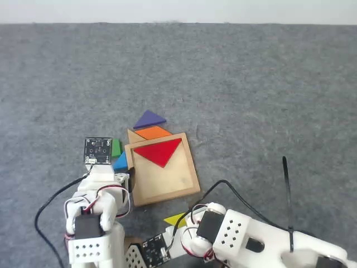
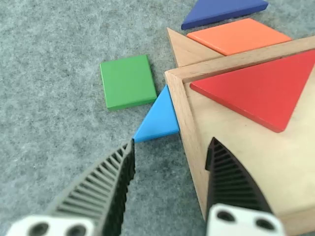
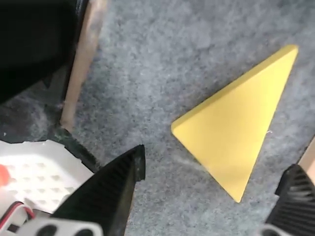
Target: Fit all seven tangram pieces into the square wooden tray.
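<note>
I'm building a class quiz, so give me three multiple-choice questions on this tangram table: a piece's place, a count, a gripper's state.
1. Where is the blue triangle relative to the wooden tray? A) inside it B) outside, against its rim C) in a gripper
2. How many pieces lie in the tray? A) one B) three C) seven
3. The right gripper is: A) shut on a piece B) shut, empty C) open
B: it sits outside at the rim. A: the red triangle alone is inside. C: its fingers stand apart either side of the yellow triangle.
</note>
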